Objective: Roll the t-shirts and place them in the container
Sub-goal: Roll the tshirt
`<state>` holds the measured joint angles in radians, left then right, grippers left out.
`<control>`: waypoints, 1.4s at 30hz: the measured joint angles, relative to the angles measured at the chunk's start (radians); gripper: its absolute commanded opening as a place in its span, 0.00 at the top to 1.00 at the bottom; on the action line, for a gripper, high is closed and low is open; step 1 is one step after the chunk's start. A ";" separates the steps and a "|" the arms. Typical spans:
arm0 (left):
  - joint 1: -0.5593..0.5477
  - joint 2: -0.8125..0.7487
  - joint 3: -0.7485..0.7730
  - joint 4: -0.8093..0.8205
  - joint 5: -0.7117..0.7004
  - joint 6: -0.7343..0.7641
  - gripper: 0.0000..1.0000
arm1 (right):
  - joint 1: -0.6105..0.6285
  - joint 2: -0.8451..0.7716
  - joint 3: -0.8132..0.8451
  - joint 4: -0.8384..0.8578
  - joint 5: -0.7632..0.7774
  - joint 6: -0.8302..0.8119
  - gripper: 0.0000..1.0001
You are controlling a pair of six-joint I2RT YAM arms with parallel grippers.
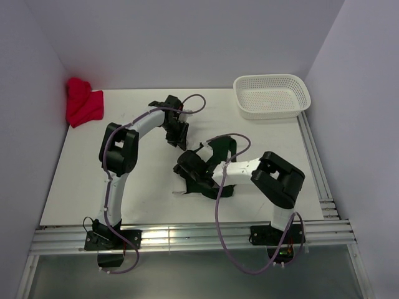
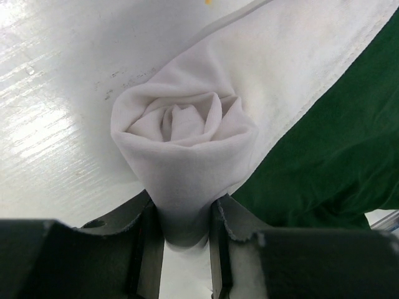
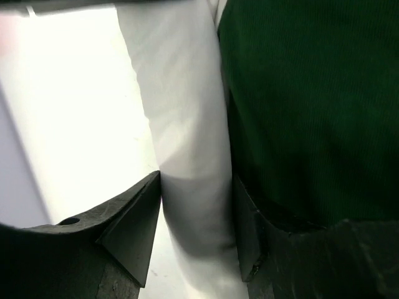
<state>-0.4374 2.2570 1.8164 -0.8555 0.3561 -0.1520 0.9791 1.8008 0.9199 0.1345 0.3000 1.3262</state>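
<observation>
Top external: basket [image 1: 272,112] back right; L end effector [image 2: 185,237] grips green and white t-shirt [image 2: 187,143].

White table [image 1: 280,134], shiny top. Pale grey-lilac walls [image 1: 187,37] close it in at 9, 12 and 3 o'clock. Aluminium rails [image 1: 199,240] along 6 o'clock edge, more at 3 o'clock. Overhead glare at 6 o'clock.
</observation>
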 measured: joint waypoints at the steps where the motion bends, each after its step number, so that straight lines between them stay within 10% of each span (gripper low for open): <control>1: -0.002 0.000 0.002 -0.003 -0.006 0.000 0.87 | 0.011 0.000 0.016 -0.038 0.016 -0.001 0.45; 21: -0.024 0.028 0.058 -0.058 -0.071 -0.001 0.86 | 0.208 -0.099 0.027 -0.334 0.117 0.066 0.43; 42: -0.036 0.029 0.067 -0.067 -0.101 0.000 0.83 | 0.217 0.066 0.574 -0.810 0.303 -0.093 0.40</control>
<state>-0.4732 2.2864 1.8835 -0.9226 0.2550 -0.1520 1.1957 1.8668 1.4940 -0.6754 0.6025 1.2335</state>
